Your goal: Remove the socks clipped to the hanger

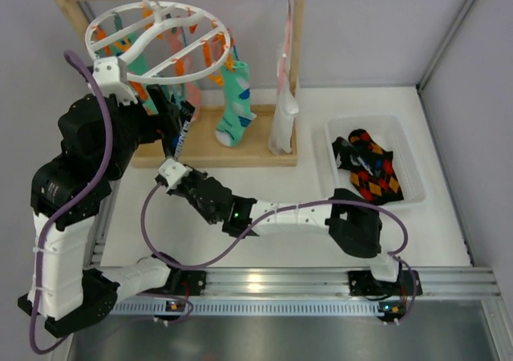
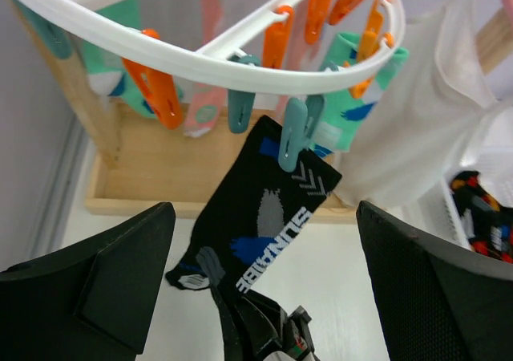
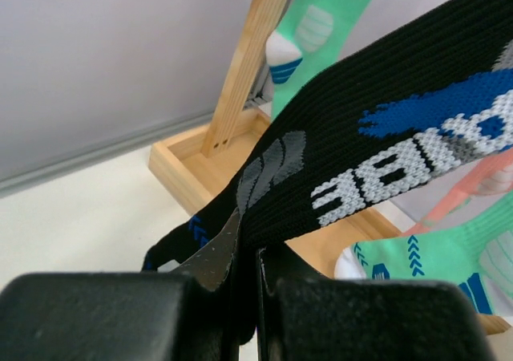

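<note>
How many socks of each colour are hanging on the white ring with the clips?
black sock: 1
mint-green socks: 2
pink socks: 2
Total: 5 socks I can see clipped to the hanger

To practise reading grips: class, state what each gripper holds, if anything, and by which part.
Right gripper pinches the black sock near its lower end; left gripper is open, holding nothing.

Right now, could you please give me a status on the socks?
Right gripper shut on black sock. Left gripper open, empty. Teal clip holds sock on hanger. Nothing obstructing.
</note>
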You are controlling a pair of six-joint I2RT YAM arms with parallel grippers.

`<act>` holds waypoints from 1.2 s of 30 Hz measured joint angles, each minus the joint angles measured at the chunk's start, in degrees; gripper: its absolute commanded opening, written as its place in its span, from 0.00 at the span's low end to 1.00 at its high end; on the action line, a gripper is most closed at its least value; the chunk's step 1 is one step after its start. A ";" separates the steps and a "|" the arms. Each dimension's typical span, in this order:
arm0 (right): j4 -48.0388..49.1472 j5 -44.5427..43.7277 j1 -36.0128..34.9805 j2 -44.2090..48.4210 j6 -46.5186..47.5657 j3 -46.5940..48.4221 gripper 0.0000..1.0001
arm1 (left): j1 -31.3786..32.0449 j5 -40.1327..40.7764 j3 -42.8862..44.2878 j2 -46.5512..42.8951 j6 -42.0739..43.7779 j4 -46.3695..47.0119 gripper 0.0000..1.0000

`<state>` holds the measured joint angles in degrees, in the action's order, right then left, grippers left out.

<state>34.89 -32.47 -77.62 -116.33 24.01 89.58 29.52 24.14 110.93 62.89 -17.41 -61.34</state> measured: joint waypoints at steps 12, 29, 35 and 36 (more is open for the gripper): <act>-6.58 -0.66 -0.26 -7.41 1.55 10.12 0.00 | 3.30 19.19 1.92 9.11 4.76 -0.59 0.96; -7.04 0.92 -0.26 -8.79 1.73 10.82 0.00 | 10.56 39.89 1.86 17.07 5.42 -0.81 0.71; -6.62 2.01 -0.28 -8.28 1.29 8.94 0.00 | 9.55 41.07 1.51 17.38 4.17 -0.76 0.63; -6.56 2.19 -0.28 -8.24 1.27 8.70 0.00 | 9.33 41.09 1.51 17.46 3.96 -0.76 0.63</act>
<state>28.34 -30.28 -77.91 -124.57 25.28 98.28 38.85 65.23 112.44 80.36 -13.45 -62.11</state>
